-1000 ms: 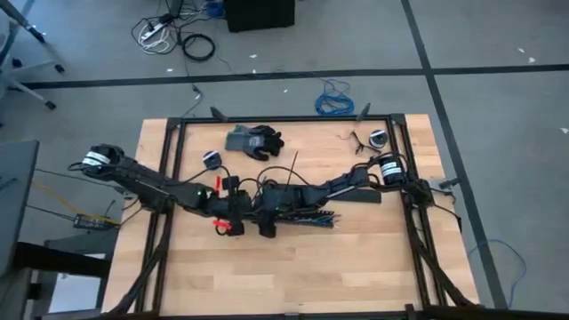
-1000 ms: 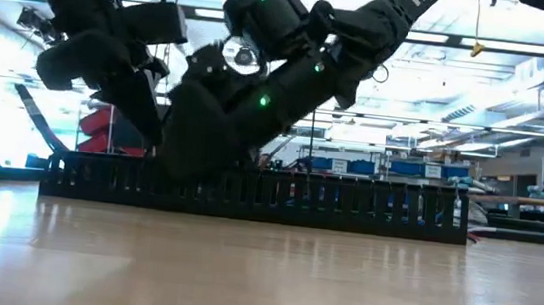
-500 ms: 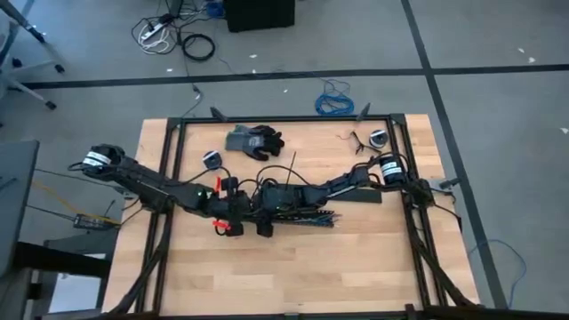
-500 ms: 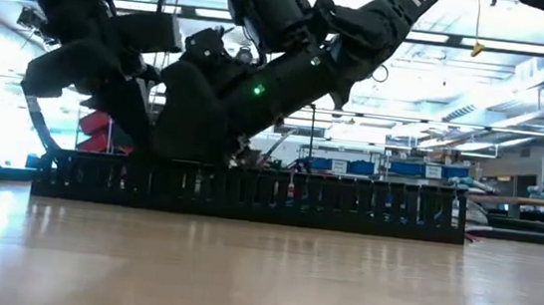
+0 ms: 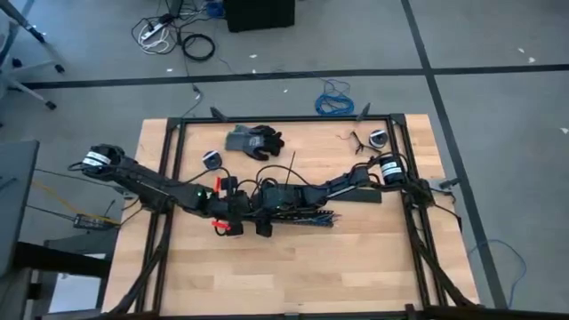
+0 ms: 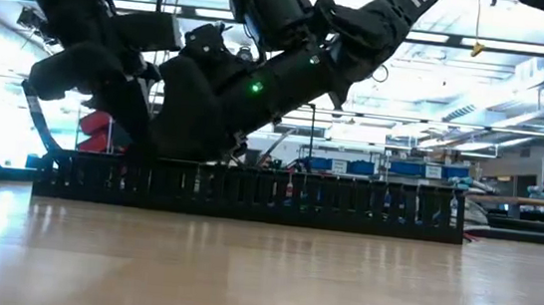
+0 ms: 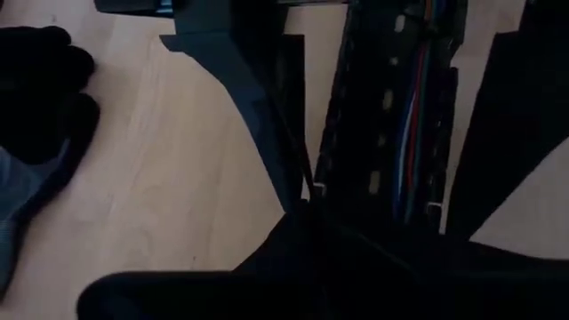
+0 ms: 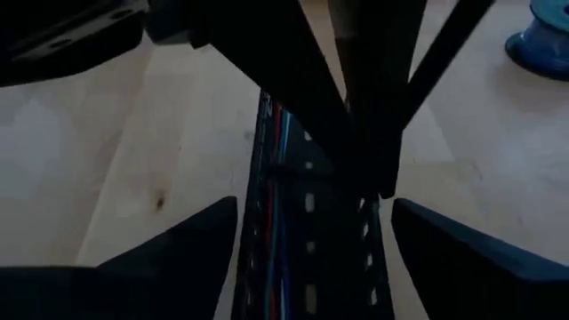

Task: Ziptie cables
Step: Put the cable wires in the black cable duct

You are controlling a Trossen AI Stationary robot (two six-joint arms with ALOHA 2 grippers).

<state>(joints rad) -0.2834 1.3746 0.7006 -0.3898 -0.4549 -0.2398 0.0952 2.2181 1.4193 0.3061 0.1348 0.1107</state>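
A black slotted duct [image 5: 307,213] lies on the wooden table, and the cables [image 7: 418,116], thin coloured wires, run along its channel. Both arms meet over the duct's left end. My right gripper [image 8: 316,209] is open; one finger [image 8: 191,244] stands on each side of the duct, and I cannot tell whether they touch it. My left gripper [image 8: 373,169] comes from the other side with its fingertips drawn together at the duct's edge. A thin black strip [image 7: 289,147] runs away from those tips. My left gripper has its fingertips together at the near end of the thin black strip [image 7: 305,191], beside the duct's wall. The spot is dark, and the hold itself does not show. The fingers slant down from the table's left. The strip runs on toward the far edge.
A dark work glove [image 5: 255,140] lies toward the far edge, with a tape roll [image 5: 212,158] to its left and another [image 5: 378,138] at the far right. A black frame [image 5: 169,178] borders the table. Bare wood lies toward the near edge.
Both grippers have shifted a little toward the table's left edge, and my right arm has lifted a little higher over the duct. The duct has slid slightly leftward with them. Most of the motion came early in the second.
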